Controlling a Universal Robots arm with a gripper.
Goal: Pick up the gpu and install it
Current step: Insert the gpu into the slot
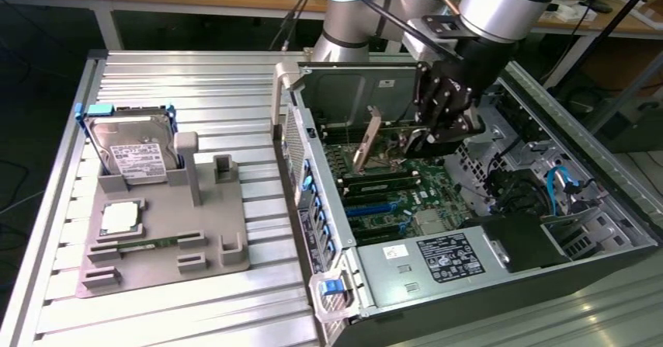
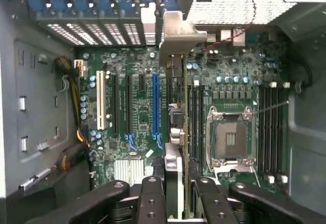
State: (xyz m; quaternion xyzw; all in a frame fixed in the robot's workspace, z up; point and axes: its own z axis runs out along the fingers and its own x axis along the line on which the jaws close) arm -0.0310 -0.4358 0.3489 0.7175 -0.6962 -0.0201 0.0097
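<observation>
Claw (image 2: 178,196) gripped the card (image 2: 173,169) narrow, card on edge over the motherboard (image 2: 137,112). Long axis ran toward the rear of the case (image 2: 30,107), metal bracket (image 2: 175,33) leading.

The exterior view looks down from high on the open grey metal computer case (image 1: 347,91) — the wrist view, behind the black gripper (image 2: 178,183), closely faces the shared green motherboard (image 2: 137,112) (image 1: 414,184).

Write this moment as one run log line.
fingers: shut on gpu | gpu: edge-on over motherboard in open computer case | seated: cannot tell
</observation>
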